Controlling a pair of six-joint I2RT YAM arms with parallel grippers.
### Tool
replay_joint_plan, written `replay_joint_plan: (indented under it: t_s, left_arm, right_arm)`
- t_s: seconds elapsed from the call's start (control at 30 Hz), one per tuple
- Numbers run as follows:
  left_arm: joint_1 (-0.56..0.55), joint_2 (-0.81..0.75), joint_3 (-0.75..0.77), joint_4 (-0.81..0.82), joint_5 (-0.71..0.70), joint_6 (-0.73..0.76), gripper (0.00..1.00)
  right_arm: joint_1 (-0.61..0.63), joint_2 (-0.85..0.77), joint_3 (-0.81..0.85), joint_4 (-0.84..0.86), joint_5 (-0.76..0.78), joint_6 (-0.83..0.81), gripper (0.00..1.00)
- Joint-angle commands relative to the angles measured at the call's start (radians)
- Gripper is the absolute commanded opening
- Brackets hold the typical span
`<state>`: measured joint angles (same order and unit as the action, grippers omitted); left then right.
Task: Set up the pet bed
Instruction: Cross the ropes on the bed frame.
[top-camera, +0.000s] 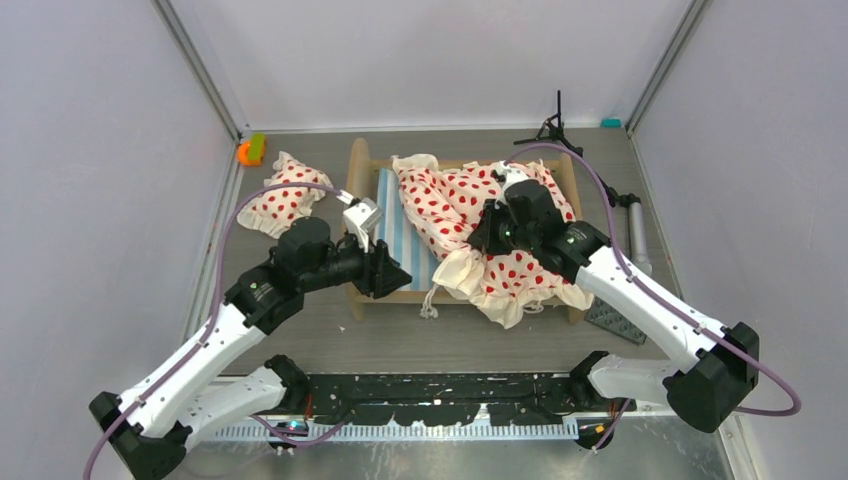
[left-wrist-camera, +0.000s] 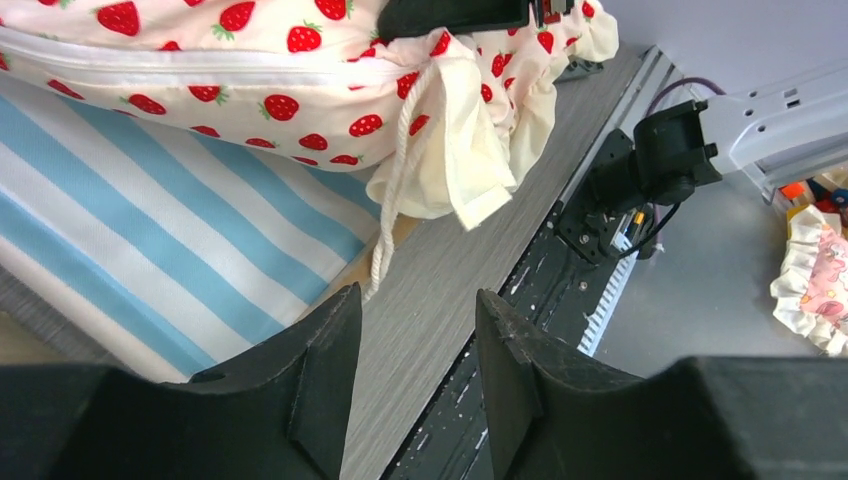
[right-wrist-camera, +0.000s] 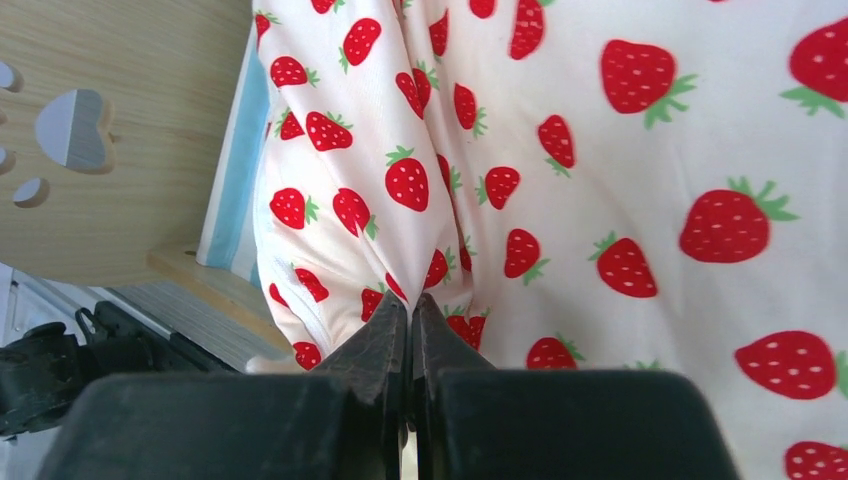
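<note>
Left claw (left-wrist-camera: 415, 300) fills the bottom of the left wrist view. Its black fingers (left-wrist-camera: 320, 370) are spread part way with nothing between them, only grey bench (left-wrist-camera: 440, 280) in the gap. Just past the tips hang a white cord (left-wrist-camera: 395, 200) and a cream cloth corner (left-wrist-camera: 450, 150), off the bed's near edge.

Right wrist view, bottom centre: right claw (right-wrist-camera: 410, 310) is pressed together, pinching a fold of the bedding (right-wrist-camera: 620, 150), cream with red strawberry print. At far left of that frame are a light-wood end board (right-wrist-camera: 130, 60) with paw cut-out and a sliver of blue mattress edge.

Top view: the pet bed (top-camera: 357, 170) sits mid-frame on the bench, long side across the picture. The blue-white striped mattress (top-camera: 398, 220) is bare on its left part. The bedding is bunched over the centre and right, with ruffles spilling over the front rail at lower right.

Left arm (top-camera: 200, 350) starts from the base at lower left, its white link rising up-right to a bent elbow. The wrist is roughly level and points right, with the claw at the bed's front-left corner, high above the rail.

Right arm (top-camera: 650, 300) starts from the base at lower right, its link running up-left. The wrist tips down, with the claw buried in the cloth right of bed centre.

A second strawberry-print pillow (top-camera: 285, 195) lies on the bench left of the bed, apart from it. An orange object (top-camera: 247, 150) is at upper left by the wall. A black tripod stand (top-camera: 556, 125) is behind the bed at upper right. A grey cylinder (top-camera: 635, 235) and a dark studded mat (top-camera: 615, 320) are at right.
</note>
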<state>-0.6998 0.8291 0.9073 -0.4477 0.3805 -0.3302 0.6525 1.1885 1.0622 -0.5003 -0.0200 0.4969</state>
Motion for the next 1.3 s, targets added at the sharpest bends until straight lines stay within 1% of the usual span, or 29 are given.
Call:
replay_joint_plan:
  t_s: [0.0, 0.1, 0.23, 0.43, 0.5, 0.6, 0.7, 0.77, 0.87, 1.07, 1.27]
  left_arm:
    - [-0.085, 0.053, 0.025, 0.070, -0.100, 0.012, 0.47]
    - [-0.146, 0.077, 0.012, 0.112, -0.178, 0.018, 0.44]
    - [-0.199, 0.118, -0.005, 0.162, -0.256, 0.030, 0.33]
    - [-0.256, 0.182, -0.032, 0.225, -0.312, 0.012, 0.28]
    - [-0.289, 0.190, -0.048, 0.247, -0.359, -0.008, 0.26]
    - [-0.355, 0.186, -0.091, 0.306, -0.471, -0.066, 0.24]
    - [-0.421, 0.187, -0.126, 0.361, -0.619, -0.135, 0.25]
    - [-0.454, 0.203, -0.128, 0.357, -0.731, -0.186, 0.25]
    - [-0.469, 0.240, -0.105, 0.321, -0.819, -0.257, 0.25]
    - [-0.476, 0.284, -0.079, 0.296, -0.899, -0.293, 0.23]
    - [-0.477, 0.297, -0.055, 0.294, -0.885, -0.322, 0.21]
  right_arm:
    - [-0.070, -0.029, -0.021, 0.018, -0.118, -0.044, 0.05]
    - [-0.120, -0.023, -0.042, 0.041, -0.193, -0.036, 0.04]
    - [-0.166, -0.012, -0.053, 0.047, -0.253, -0.036, 0.04]
    - [-0.213, -0.010, -0.081, 0.072, -0.318, -0.020, 0.04]
    - [-0.224, -0.008, -0.088, 0.078, -0.330, -0.014, 0.04]
    - [-0.239, -0.006, -0.099, 0.088, -0.342, -0.006, 0.04]
    - [-0.248, -0.001, -0.103, 0.091, -0.353, 0.001, 0.04]
    - [-0.252, 0.003, -0.105, 0.092, -0.357, 0.005, 0.04]
    - [-0.257, 0.005, -0.107, 0.096, -0.363, 0.011, 0.03]
    - [-0.259, 0.008, -0.116, 0.107, -0.368, 0.019, 0.03]
    - [-0.264, 0.017, -0.123, 0.122, -0.374, 0.028, 0.03]
